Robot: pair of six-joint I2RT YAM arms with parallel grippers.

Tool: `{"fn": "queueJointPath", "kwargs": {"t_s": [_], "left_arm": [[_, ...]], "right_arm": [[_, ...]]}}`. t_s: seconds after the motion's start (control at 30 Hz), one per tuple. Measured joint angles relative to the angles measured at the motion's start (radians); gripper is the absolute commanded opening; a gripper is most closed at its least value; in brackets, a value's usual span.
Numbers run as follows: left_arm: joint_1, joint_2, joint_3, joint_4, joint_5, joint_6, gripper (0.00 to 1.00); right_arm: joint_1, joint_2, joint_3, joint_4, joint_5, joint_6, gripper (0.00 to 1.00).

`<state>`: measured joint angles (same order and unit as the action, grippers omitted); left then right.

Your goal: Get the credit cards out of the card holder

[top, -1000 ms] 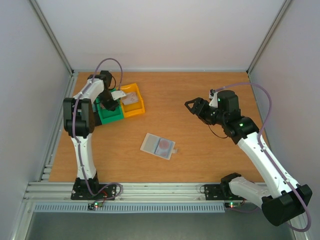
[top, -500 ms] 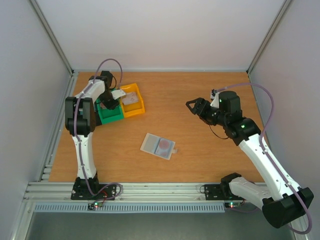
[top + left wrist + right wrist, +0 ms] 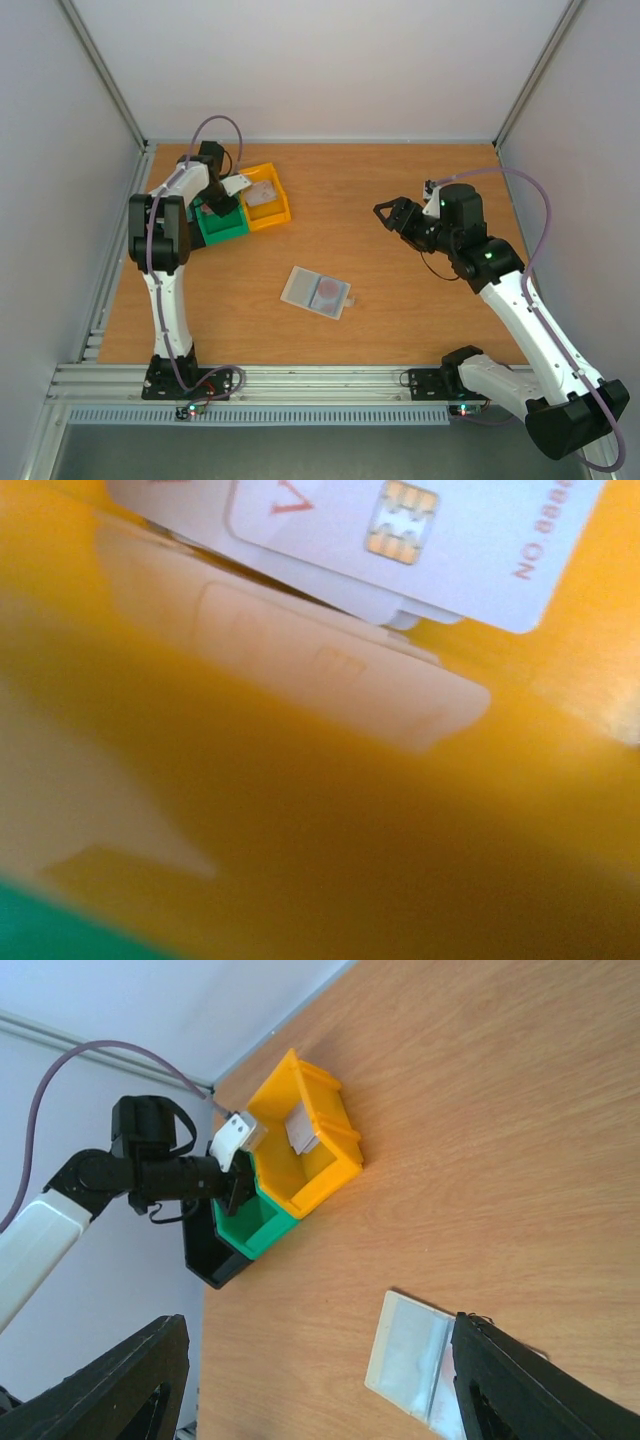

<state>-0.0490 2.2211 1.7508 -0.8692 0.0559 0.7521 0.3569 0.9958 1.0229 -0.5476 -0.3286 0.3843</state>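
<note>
The card holder (image 3: 314, 290) lies flat on the table, spread open, with a reddish-pink card (image 3: 327, 292) in its right pocket; the left pocket looks pale. It also shows in the right wrist view (image 3: 408, 1364). My left gripper (image 3: 230, 190) is low in the green bin; its fingers do not show in its wrist view. That view is pressed close to pale cards (image 3: 400, 530) with a gold chip and red print on the yellow floor. My right gripper (image 3: 391, 213) is open and empty in the air, well right of the holder, its black fingers (image 3: 120, 1380) spread wide.
A green bin (image 3: 222, 228) and a black bin (image 3: 205, 1260) stand joined to the yellow bin at the back left. Grey walls close the table's left, back and right sides.
My right gripper has drifted slightly to the right. My left gripper has shifted a little at the bins. The card holder has not moved.
</note>
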Motion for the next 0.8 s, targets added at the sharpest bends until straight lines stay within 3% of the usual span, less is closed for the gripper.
{"fn": "queueJointPath", "kwargs": {"t_s": [0.17,0.37,0.57,0.7,0.8], "left_arm": [[0.001,-0.041,-0.018,-0.038,0.062,0.019,0.08],[0.001,-0.197,0.040,-0.247,0.171,0.032,0.37],[-0.008,-0.422,0.096,-0.504,0.319,0.094,0.51],[-0.089,-0.603,-0.029,-0.566,0.401,0.158,0.56],[-0.220,-0.726,-0.211,-0.571,0.446,0.199,0.70]], "right_arm": [[0.000,0.001,0.000,-0.006,0.007,0.000,0.72],[0.013,0.031,0.000,-0.038,0.024,-0.016,0.71],[0.120,0.144,0.006,-0.149,0.105,-0.097,0.68],[0.250,0.293,0.040,-0.225,0.154,-0.159,0.67],[0.322,0.382,0.057,-0.238,0.161,-0.189,0.65]]}}
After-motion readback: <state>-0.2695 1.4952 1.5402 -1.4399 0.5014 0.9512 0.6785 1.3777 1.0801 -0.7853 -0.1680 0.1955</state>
